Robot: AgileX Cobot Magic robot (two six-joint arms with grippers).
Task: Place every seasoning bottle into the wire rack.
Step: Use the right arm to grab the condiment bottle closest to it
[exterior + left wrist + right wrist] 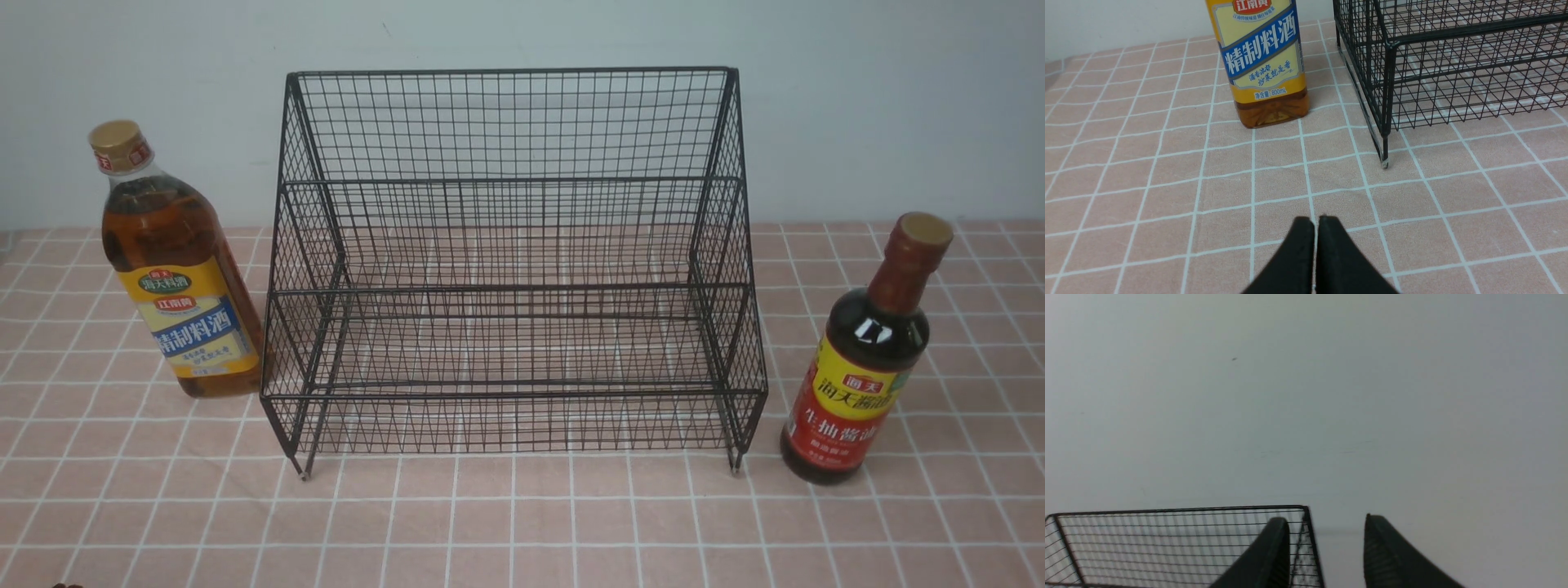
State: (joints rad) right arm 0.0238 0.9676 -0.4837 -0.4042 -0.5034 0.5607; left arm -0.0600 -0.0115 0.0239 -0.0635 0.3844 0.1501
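Standing upright on the checked counter [522, 523], the amber bottle [175, 269] at frame left and the dark bottle [865, 359] at frame right flank one wire rack [514, 269] at centre: two bottles, both outside it. Only this front view shows the dark bottle.

Left wrist view: the left jaws are pressed together and empty, with the amber bottle [1265, 69] ahead and well apart and the wire rack [1388, 81] beside it.

Right wrist view: the right jaws are parted on nothing and face the wall [1372, 396], apparently raised. The wire rack's top edge [1180, 539] lies behind one of them.
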